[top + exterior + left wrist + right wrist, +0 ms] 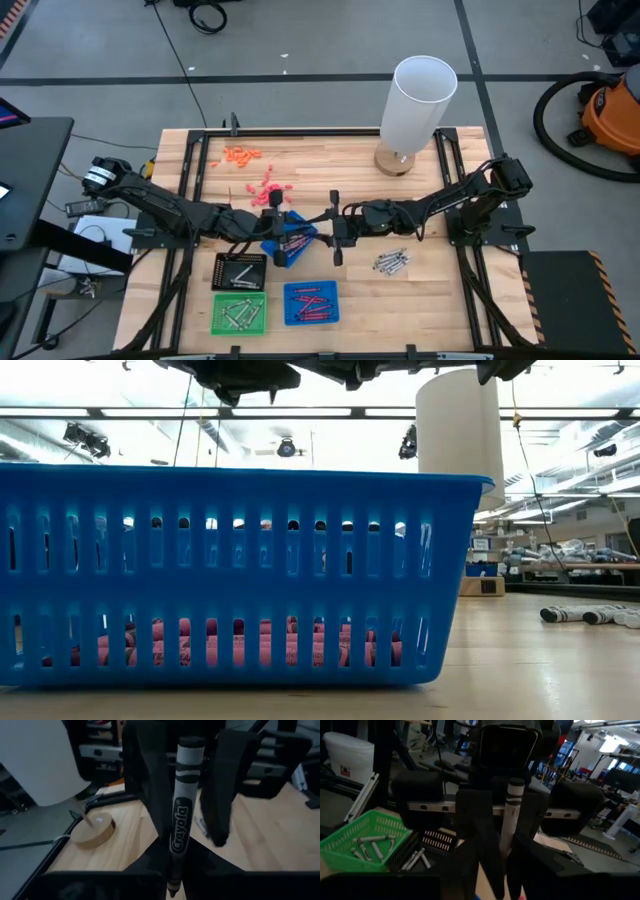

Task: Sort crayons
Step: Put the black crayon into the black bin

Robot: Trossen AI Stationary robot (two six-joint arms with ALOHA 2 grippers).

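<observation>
Grey crayon [181, 810] stood upright mid-bench, pinched by the left gripper [182, 815]; whether the right gripper [338, 231] facing it grasped it, I couldn't tell.

Above me, one camera looks straight down on the wooden slatted table [330, 160]; another sits at tabletop height, pressed near the blue slotted plastic basket [230, 575]; my wrist cameras face each other, sharing one grey paper-wrapped crayon [181, 810].

A white lamp stands beyond scattered orange bits [242, 155] on the wooden table [330, 150].
</observation>
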